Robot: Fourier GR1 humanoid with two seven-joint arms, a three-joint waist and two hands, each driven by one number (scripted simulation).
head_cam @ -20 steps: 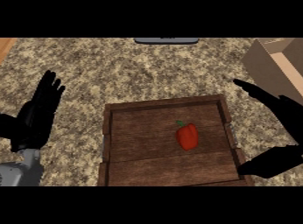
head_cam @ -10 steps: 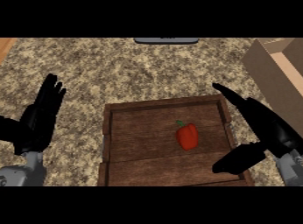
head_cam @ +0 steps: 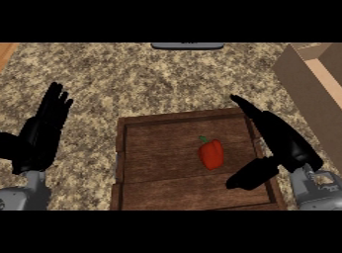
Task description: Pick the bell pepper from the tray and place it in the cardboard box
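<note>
from the head view, one red bell pepper [head_cam: 211, 153] with a green stem lies inside one wooden tray [head_cam: 189, 191], a bit right of the middle. the tray sits on the speckled table [head_cam: 145, 79]. one cardboard box [head_cam: 324, 94] stands open at the right, well apart from the pepper. a dark flat thing [head_cam: 187, 46] peeks in at the top edge. the right hand [head_cam: 279, 143] is over the tray's right rim, just beside the pepper, fingers straight and thumb spread wide, holding nothing. the left hand [head_cam: 41, 132] rests open at the left, fingers up. nothing lies between the right hand and the pepper
</note>
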